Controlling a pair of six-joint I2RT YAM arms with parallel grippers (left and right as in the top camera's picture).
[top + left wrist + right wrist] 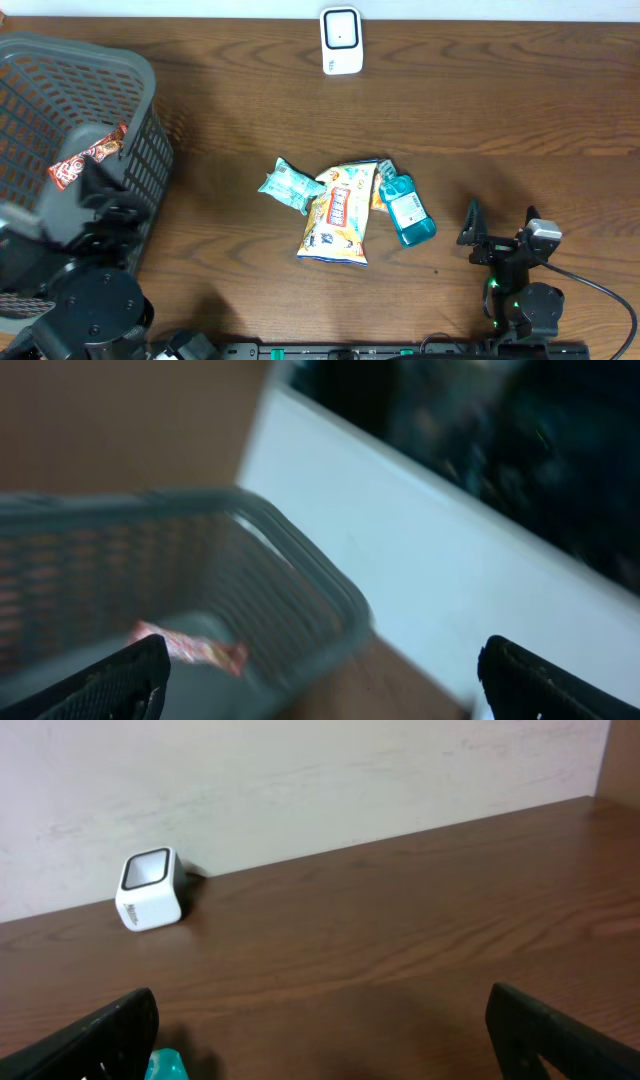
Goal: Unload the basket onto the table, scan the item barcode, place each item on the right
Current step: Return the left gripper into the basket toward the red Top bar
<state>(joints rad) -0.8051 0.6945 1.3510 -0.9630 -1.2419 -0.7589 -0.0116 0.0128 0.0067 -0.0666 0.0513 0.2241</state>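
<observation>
A wooden worktop (520, 100) is running back to a pale wall. The right jaws are standing spread and empty, near a heap of teal bottle (408, 210), snack bag (338, 218) and teal packet (285, 185). The left jaws are hanging wide apart above a grey basket (120, 70) holding a red packet (85, 158). The white scanner (150, 890) is sitting by the wall. Only the overhead view is showing the whole heap; the right wrist view is catching just the bottle's corner.

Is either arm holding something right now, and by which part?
Nothing is held: the left end effector and the right end effector both stand open and empty.
</observation>
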